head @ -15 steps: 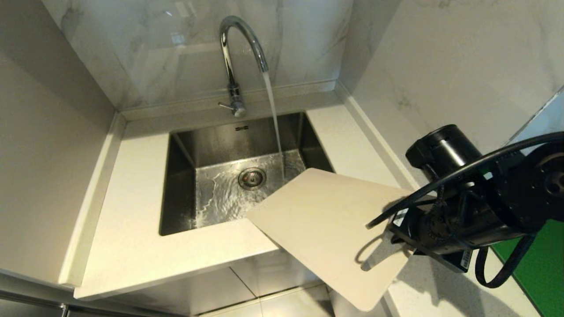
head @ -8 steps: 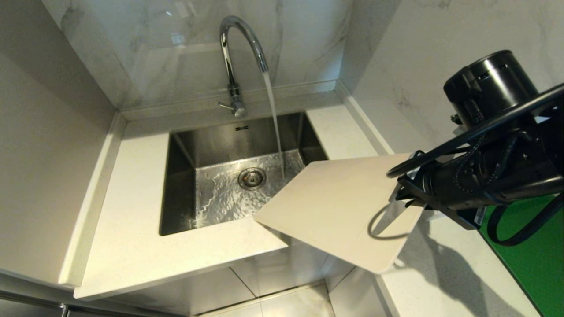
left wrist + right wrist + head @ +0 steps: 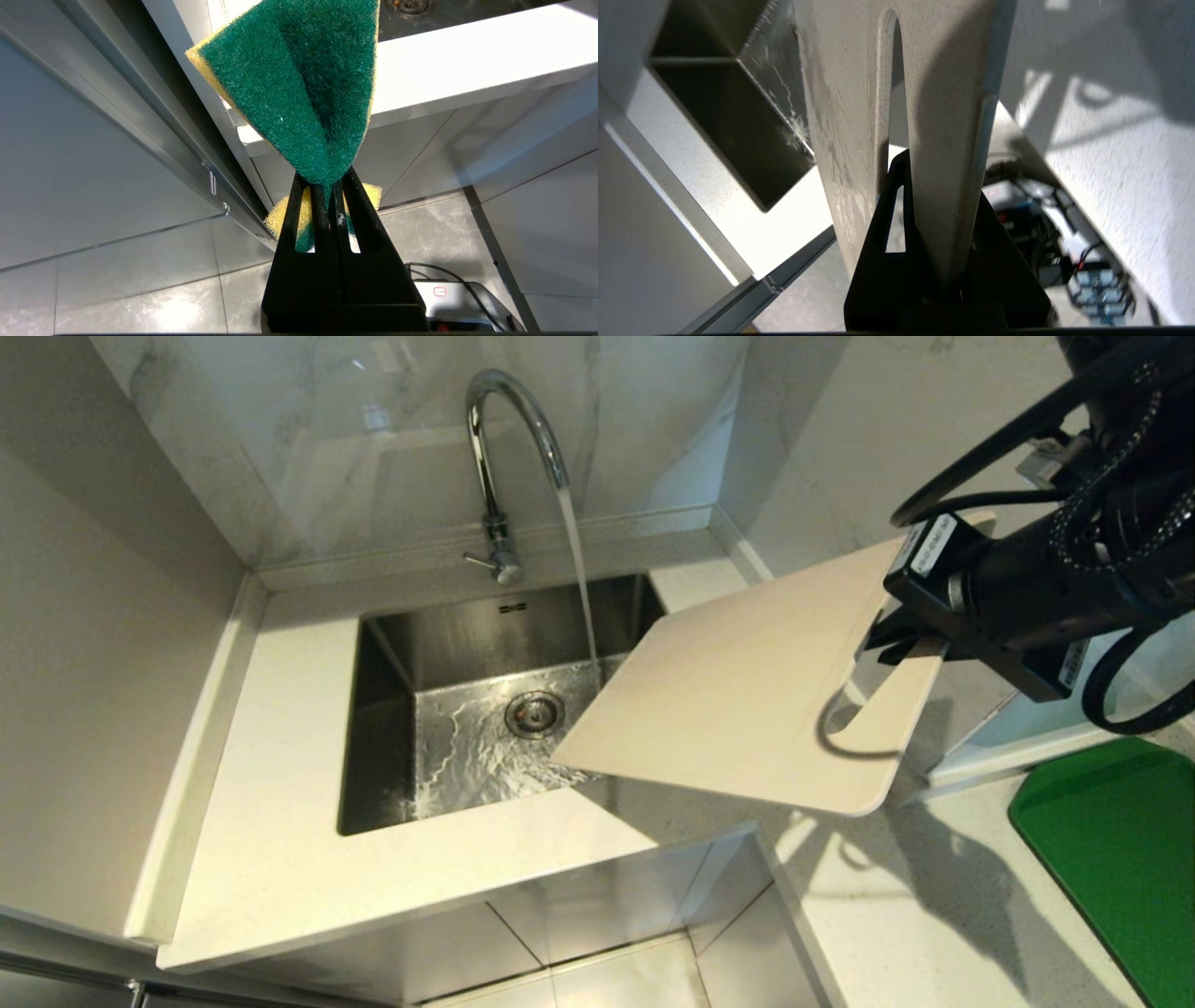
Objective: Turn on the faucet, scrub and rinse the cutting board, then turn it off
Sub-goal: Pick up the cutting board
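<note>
The chrome faucet [image 3: 485,476] stands behind the sink [image 3: 383,728], and a stream of water [image 3: 581,588] runs from its spout into the basin. My right gripper [image 3: 894,642] is shut on the cream-white cutting board [image 3: 747,700] at the strip beside its slot handle. It holds the board tilted in the air over the sink's right edge, close to the stream. In the right wrist view the board [image 3: 943,93] stands between the fingers of the right gripper [image 3: 941,177]. My left gripper [image 3: 327,179] is shut on a folded green-and-yellow sponge [image 3: 303,93], low in front of the cabinets.
White counter [image 3: 280,859] surrounds the sink, with marble walls behind and to the right. A green mat [image 3: 1111,840] lies on the counter at the right. Below the counter edge are cabinet fronts and tiled floor [image 3: 140,298].
My right arm has lifted the cutting board up and toward the back right, off the counter's front corner. The water keeps running.
</note>
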Available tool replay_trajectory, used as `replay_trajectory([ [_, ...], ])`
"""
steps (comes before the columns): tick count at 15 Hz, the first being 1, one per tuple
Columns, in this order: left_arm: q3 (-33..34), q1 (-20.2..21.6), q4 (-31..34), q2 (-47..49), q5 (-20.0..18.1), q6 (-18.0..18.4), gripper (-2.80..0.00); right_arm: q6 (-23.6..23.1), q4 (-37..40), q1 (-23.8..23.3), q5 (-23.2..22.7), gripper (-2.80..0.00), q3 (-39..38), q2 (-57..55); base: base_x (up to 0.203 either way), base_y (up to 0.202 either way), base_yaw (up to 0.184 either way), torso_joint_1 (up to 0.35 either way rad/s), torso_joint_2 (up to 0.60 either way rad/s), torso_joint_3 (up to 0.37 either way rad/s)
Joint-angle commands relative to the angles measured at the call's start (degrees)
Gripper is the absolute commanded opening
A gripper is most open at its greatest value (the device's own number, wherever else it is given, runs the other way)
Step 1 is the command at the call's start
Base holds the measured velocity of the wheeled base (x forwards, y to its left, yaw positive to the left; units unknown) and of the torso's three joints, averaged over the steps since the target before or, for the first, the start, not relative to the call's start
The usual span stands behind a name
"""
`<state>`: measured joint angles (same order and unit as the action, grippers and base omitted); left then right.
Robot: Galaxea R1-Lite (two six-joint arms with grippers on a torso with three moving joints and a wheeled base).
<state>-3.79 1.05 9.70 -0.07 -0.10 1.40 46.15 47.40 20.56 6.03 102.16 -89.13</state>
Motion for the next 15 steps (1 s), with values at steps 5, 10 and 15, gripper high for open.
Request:
replay_trajectory([
  [5,0.0,0.0,0.1,-0.1,0.0,0.0,-2.80,-7.1,0.3,-0.9,-0.6,-2.80,9.3,-2.9,0.000,0.000,0.000,0.000,0.00,0.000],
  [10,0.0,0.0,0.1,-0.1,0.0,0.0,-2.80,-10.9,0.2,-1.7,-1.9,-2.80,9.3,-2.6,0.000,0.000,0.000,0.000,0.00,0.000],
  [15,0.0,0.1,0.1,-0.1,0.0,0.1,-2.80,-19.8,0.3,-3.2,-1.4,-2.80,9.3,-0.8,0.000,0.000,0.000,0.000,0.00,0.000],
])
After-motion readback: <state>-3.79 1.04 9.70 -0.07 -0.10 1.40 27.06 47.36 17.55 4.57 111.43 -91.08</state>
